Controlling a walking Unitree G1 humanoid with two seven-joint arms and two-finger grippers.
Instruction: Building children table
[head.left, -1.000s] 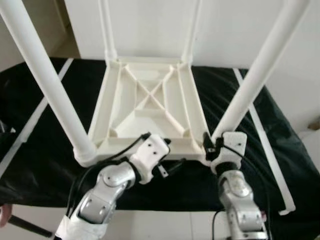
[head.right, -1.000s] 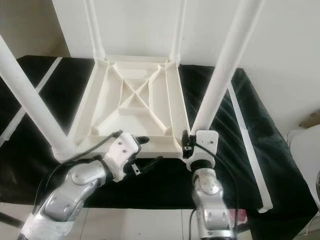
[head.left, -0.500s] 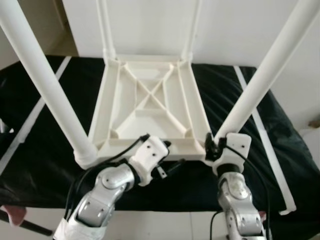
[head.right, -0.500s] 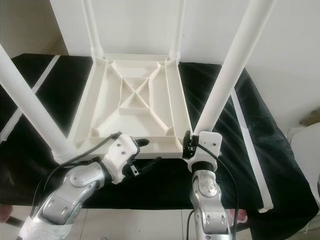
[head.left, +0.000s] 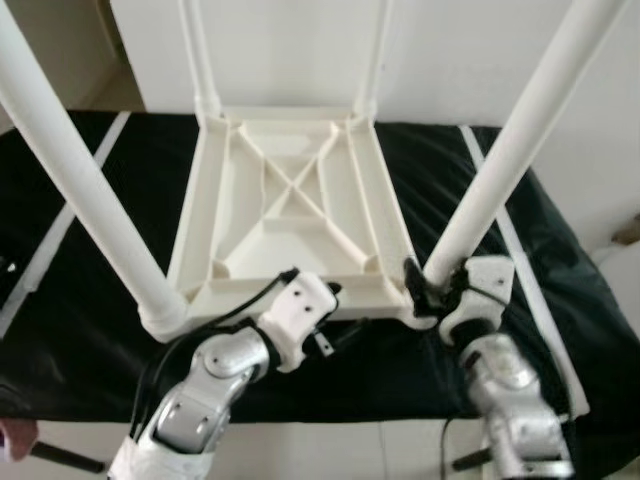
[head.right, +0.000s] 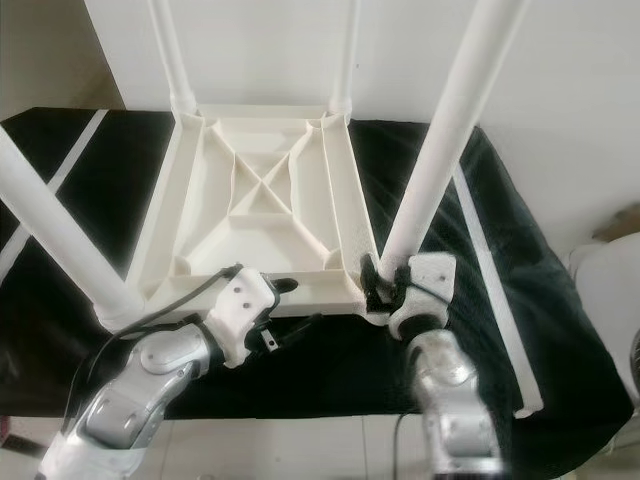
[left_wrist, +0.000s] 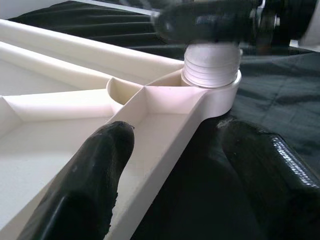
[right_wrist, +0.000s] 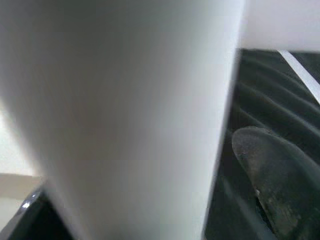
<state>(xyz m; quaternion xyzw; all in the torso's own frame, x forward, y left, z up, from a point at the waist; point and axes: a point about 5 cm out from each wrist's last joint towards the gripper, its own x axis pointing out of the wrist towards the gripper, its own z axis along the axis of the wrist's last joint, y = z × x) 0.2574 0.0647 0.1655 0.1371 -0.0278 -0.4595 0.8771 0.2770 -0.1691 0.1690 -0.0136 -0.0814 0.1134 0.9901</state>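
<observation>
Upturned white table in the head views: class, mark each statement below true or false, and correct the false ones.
1. The table top lies upside down on a black cloth. True.
2. Only two legs are fitted. False: four legs stand up from its corners.
3. The right gripper is at the base of the near right leg, its jaws around it. True.
4. The left gripper is holding a far leg. False: its jaws straddle the table's near edge.
5. The cloth is red. False: it is black.
</observation>
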